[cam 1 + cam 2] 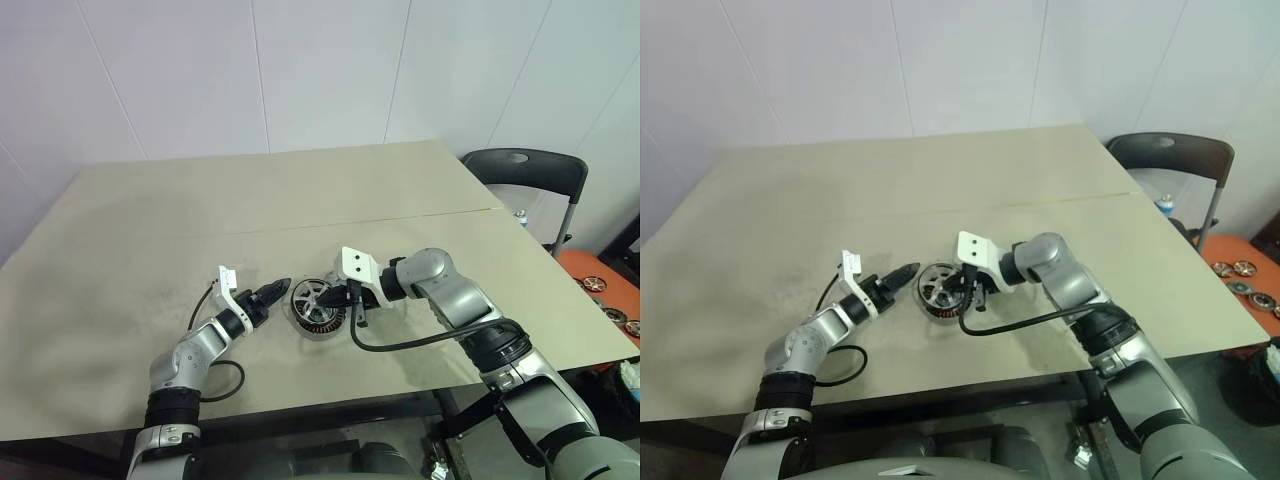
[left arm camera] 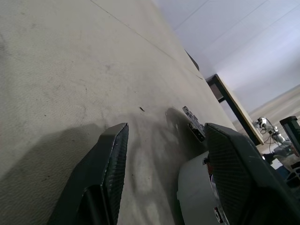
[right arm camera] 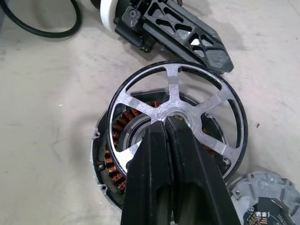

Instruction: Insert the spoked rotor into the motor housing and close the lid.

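The spoked rotor (image 3: 174, 89), black-rimmed with silver spokes, lies tilted over the motor housing (image 3: 115, 154), whose copper windings show beneath it. My right gripper (image 3: 166, 123) is shut, tips at the rotor's hub, over a spoke hidden under the fingers. The lid (image 3: 265, 187), a grey notched disc, lies on the table right beside the housing. In the eye views the rotor (image 1: 312, 297) sits mid-table near the front, with the right gripper (image 1: 346, 300) reaching in from the right. My left gripper (image 1: 272, 295) is open, level, its tips at the housing's left side (image 2: 197, 192).
The tan table (image 1: 200, 220) has a seam across its middle. A black cable (image 1: 400, 342) loops from my right wrist over the table near the front edge. A dark chair (image 1: 525, 170) stands past the table's right corner.
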Action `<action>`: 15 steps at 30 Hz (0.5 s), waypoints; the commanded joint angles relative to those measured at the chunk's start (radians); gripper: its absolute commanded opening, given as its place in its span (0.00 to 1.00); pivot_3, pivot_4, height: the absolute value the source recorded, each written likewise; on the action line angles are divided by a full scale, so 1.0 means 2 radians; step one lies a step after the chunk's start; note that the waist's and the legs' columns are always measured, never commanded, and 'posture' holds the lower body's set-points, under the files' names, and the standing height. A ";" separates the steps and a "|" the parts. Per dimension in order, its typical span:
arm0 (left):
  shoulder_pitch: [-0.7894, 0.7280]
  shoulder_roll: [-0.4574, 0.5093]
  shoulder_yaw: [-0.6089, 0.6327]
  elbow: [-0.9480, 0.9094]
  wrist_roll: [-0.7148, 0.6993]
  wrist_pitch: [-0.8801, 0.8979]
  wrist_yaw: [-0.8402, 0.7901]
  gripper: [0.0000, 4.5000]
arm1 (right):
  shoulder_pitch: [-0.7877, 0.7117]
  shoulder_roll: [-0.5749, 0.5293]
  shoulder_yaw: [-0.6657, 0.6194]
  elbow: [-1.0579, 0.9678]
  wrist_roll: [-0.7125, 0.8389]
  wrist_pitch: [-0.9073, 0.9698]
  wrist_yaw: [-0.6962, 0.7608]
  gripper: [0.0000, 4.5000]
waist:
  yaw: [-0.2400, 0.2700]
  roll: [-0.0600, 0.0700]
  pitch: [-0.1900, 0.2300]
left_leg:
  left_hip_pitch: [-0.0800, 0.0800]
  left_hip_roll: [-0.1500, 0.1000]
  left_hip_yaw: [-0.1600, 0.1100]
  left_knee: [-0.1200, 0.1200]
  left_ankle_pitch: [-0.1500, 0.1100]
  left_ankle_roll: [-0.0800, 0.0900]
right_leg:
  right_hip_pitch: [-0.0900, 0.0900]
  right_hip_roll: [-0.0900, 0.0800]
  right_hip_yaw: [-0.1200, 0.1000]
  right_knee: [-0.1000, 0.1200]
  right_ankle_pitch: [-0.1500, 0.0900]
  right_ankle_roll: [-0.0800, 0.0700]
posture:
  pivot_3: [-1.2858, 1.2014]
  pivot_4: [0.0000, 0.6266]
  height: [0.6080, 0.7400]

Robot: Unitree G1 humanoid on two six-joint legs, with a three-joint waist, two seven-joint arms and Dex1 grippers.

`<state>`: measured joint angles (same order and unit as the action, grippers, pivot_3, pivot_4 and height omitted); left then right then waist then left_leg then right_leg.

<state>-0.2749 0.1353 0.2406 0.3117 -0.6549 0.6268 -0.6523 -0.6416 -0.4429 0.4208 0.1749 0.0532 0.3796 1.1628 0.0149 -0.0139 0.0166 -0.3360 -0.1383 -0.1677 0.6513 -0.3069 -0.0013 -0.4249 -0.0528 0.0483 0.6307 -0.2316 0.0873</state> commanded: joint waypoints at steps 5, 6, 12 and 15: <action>-0.001 -0.002 -0.004 -0.006 0.000 -0.002 -0.001 0.61 | -0.021 0.006 -0.007 0.002 -0.002 -0.002 -0.009 0.52 | 0.000 0.000 0.000 | 0.000 0.000 0.000 0.000 0.000 0.000 | 0.000 0.000 0.000 0.000 0.000 0.000 | 0.52 0.00 1.00; -0.001 -0.001 -0.003 -0.006 -0.001 -0.002 -0.001 0.61 | -0.020 0.007 -0.005 0.003 -0.003 -0.002 -0.010 0.59 | 0.000 0.000 0.000 | 0.000 0.000 0.000 0.000 0.000 0.000 | 0.000 0.000 0.000 0.000 0.000 0.000 | 0.52 0.00 1.00; -0.001 -0.002 -0.003 -0.007 -0.001 -0.003 0.000 0.61 | -0.014 0.016 0.006 0.008 -0.017 -0.001 -0.022 0.59 | 0.000 0.000 0.000 | 0.000 0.000 0.000 0.000 0.000 0.000 | 0.000 0.000 0.000 0.000 0.000 0.000 | 0.52 0.00 1.00; -0.002 -0.002 -0.002 -0.007 -0.001 -0.003 0.000 0.61 | -0.002 0.025 0.011 0.013 -0.020 0.005 -0.027 0.59 | 0.000 0.000 0.000 | 0.000 0.000 0.000 0.000 0.000 0.000 | 0.000 0.000 0.000 0.000 0.000 0.000 | 0.52 0.00 1.00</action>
<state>-0.2748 0.1335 0.2396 0.3116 -0.6550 0.6234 -0.6511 -0.6502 -0.4033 0.4363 0.2008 0.0148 0.3865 1.1186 0.0150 -0.0138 0.0167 -0.3363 -0.1383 -0.1678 0.6511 -0.3068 -0.0014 -0.4253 -0.0528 0.0483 0.6305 -0.2315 0.0873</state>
